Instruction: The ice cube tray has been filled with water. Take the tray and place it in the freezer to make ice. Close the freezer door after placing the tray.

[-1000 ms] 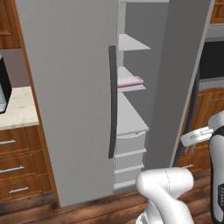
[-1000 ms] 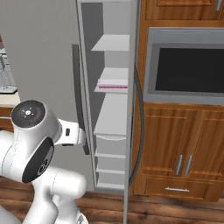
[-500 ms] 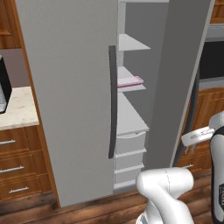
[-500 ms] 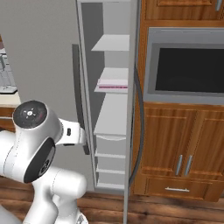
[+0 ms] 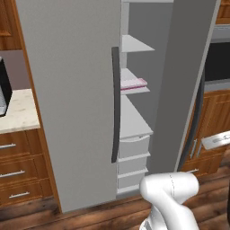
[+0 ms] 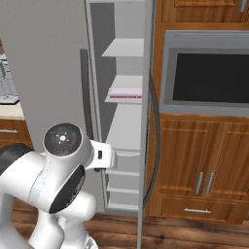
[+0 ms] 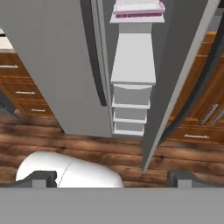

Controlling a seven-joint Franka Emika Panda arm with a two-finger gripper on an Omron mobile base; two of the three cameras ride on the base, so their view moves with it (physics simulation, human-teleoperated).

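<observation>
The ice cube tray (image 5: 133, 83) lies flat on a middle white shelf inside the freezer (image 5: 131, 121), its magenta edge facing out; it also shows as the tray (image 6: 125, 94) and at the top as the tray (image 7: 138, 9). The freezer door (image 5: 179, 81) stands open, seen nearly edge-on (image 6: 145, 146), with its dark curved handle (image 6: 156, 131) on the outer side. My gripper (image 7: 111, 178) hangs back from the fridge above the wood floor, open, with nothing between its widely spread fingertips (image 7: 41, 177).
The wider grey door (image 5: 67, 99) with its dark handle (image 5: 115, 103) is closed, left of the opening. White drawers (image 7: 130, 109) fill the freezer's bottom. A built-in oven (image 6: 209, 73) and wooden cabinets (image 6: 204, 170) stand right; a counter (image 5: 15, 117) is left.
My arm has swung a little to the right in both base views. The tray, the shelves and the freezer door stay where they were.
</observation>
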